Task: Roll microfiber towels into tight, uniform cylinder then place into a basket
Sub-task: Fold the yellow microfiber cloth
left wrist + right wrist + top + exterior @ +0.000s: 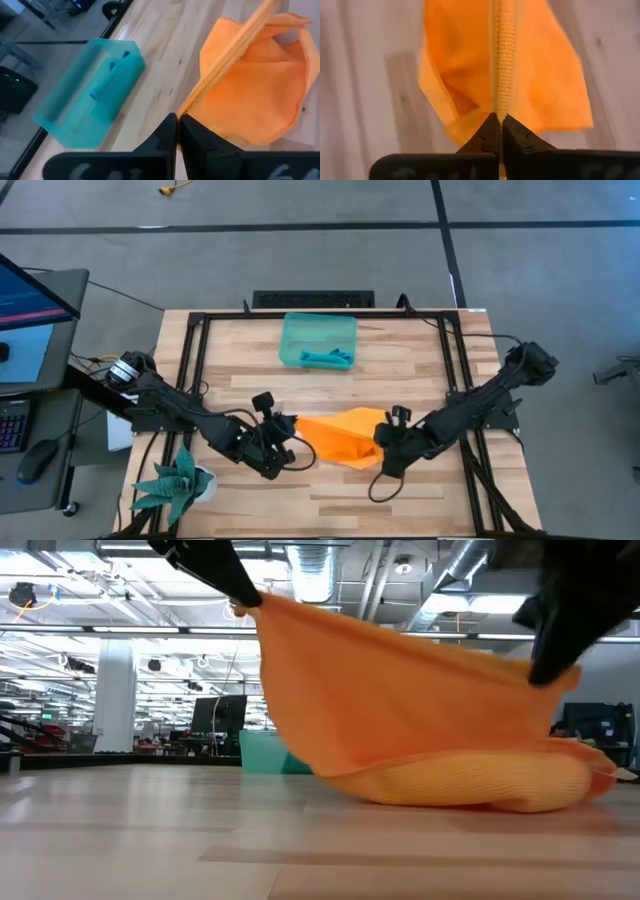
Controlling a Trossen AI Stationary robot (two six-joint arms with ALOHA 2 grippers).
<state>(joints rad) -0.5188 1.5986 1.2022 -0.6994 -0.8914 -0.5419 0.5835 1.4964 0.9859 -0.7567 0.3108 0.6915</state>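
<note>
The orange-yellow towel (345,438) is held up between my two grippers near the table's front middle; its lower part (470,785) sags in a bunched heap on the wood. My left gripper (290,430) is shut on the towel's left end. My right gripper (383,442) is shut on its right end. The teal-green basket (318,340) stands at the far middle of the table with the teal-blue towel (328,359) lying inside it, rolled up. My left gripper pinches a hemmed edge (192,100) of the orange towel between its two fingers, at the towel's left end. That end is lifted clear and the hem runs taut away from the fingers, while the cloth below sags onto the table. My right gripper pinches the towel's hemmed edge (501,102) between its two fingers, at the towel's right end. The hem runs straight and taut away from the fingers. The cloth on either side hangs down slack to the table.
A green spiky plant in a white pot (180,483) stands at the near left corner, close to my left arm. A black frame (197,350) runs along the table's sides. Bare wood lies between the towel and the basket.
</note>
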